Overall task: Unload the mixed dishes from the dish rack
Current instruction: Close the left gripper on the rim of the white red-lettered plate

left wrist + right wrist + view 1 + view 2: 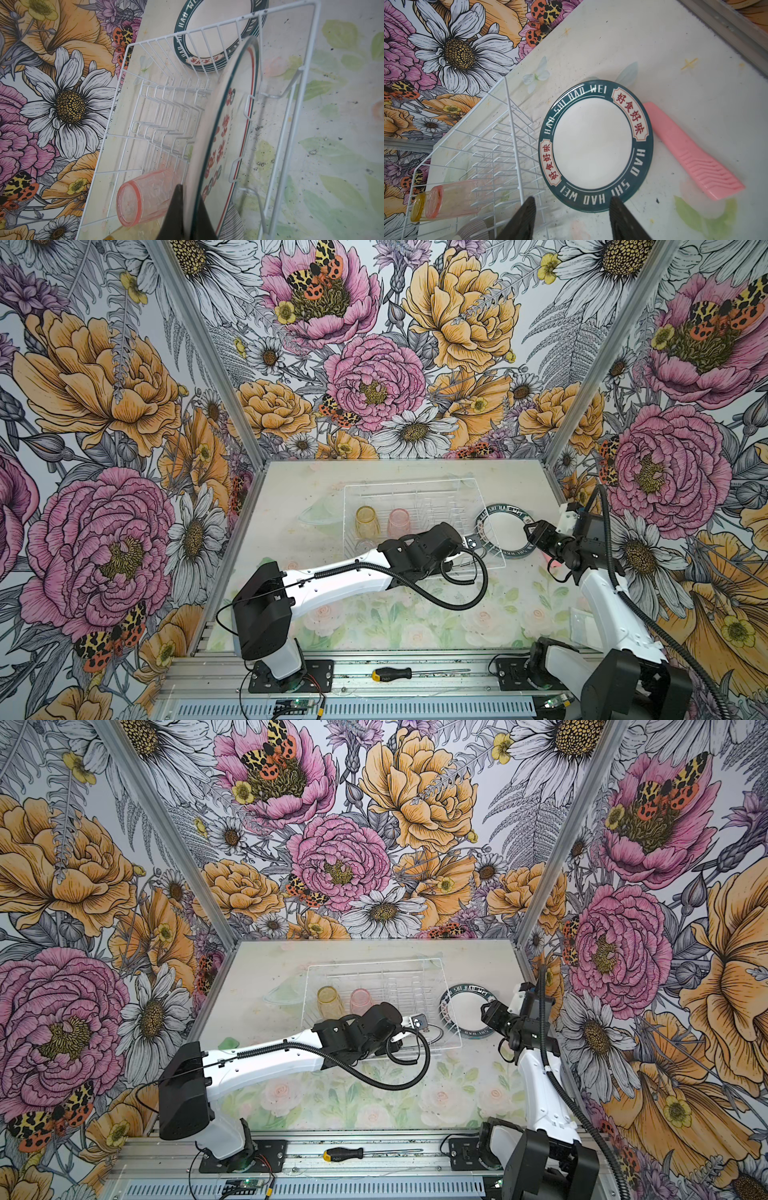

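Observation:
The white wire dish rack (411,482) stands mid-table. In the left wrist view my left gripper (191,207) is shut on the rim of an upright plate (228,128) with a red printed centre, which stands in the rack (207,25). An amber tumbler (367,522) and a pink tumbler (400,522) lie in the rack, and a ribbed bowl (232,226) shows beside the held plate. My right gripper (572,199) hangs open and empty over the near edge of a green-rimmed plate (593,145) lying flat on the table right of the rack (512,116).
A pink ribbed handle (691,153) lies on the table just right of the flat plate. A clear glass piece (320,516) rests in the left end of the rack. A screwdriver (399,674) sits on the front rail. Flowered walls close in three sides.

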